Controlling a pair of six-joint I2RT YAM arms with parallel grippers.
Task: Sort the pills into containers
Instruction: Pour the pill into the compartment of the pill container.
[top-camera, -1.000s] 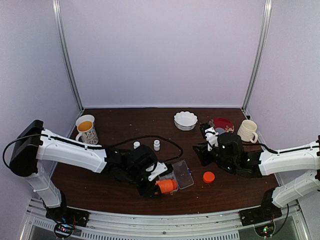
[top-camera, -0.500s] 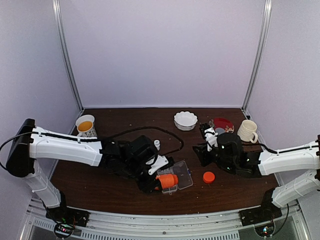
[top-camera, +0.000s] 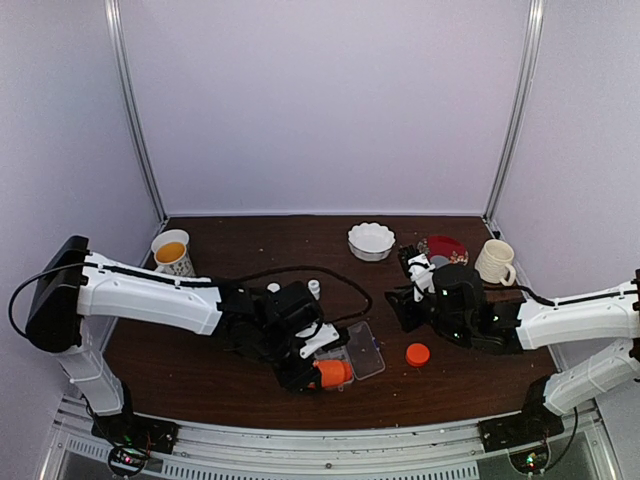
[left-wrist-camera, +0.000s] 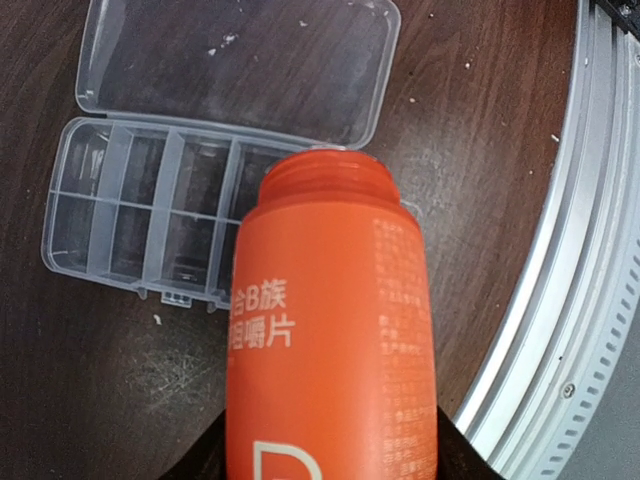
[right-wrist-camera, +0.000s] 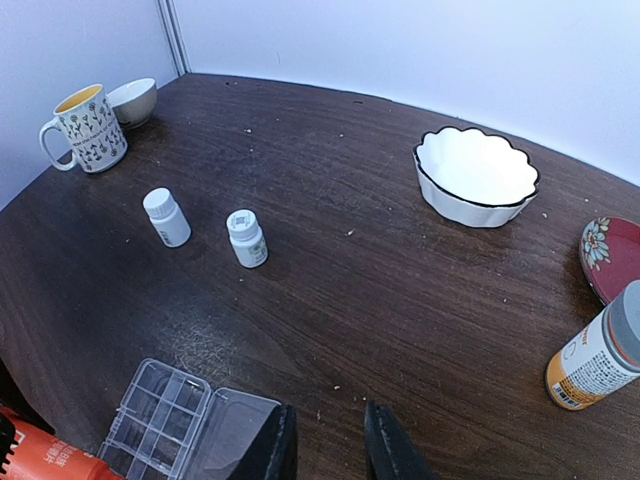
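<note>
Left jaws (top-camera: 312, 370): closed round the body of the orange bottle (left-wrist-camera: 330, 330) by the near edge of the worktop (top-camera: 200, 380), left of middle; the bottle lies almost flat, cap off, mouth over the organiser box (left-wrist-camera: 118, 205)
Organiser box: on the worktop under the bottle mouth, lid (left-wrist-camera: 240, 70) swung flat open beside it; its cells (left-wrist-camera: 200, 180) look empty
Pills: none that I can see; I judge they are inside the bottle, whose wall hides them
Risk, pour: the mouth is far wider than one cell, so too steep a tip could send a rush across several cells, the lid and the worktop
Risk, box: nothing pins it; a nudge from the bottle rim could slide it
Risk, edge: strays here could roll off toward the rail (left-wrist-camera: 560, 300)
Orange cap (top-camera: 418, 354): loose, right of the box, apart from it
Right jaws (right-wrist-camera: 330, 440): narrow gap, holding nothing, hovering beyond the box toward the right, too far off to steady it
Far side: two small white bottles (right-wrist-camera: 167, 217) and a white bowl (right-wrist-camera: 476, 177), well apart from the pour
</note>
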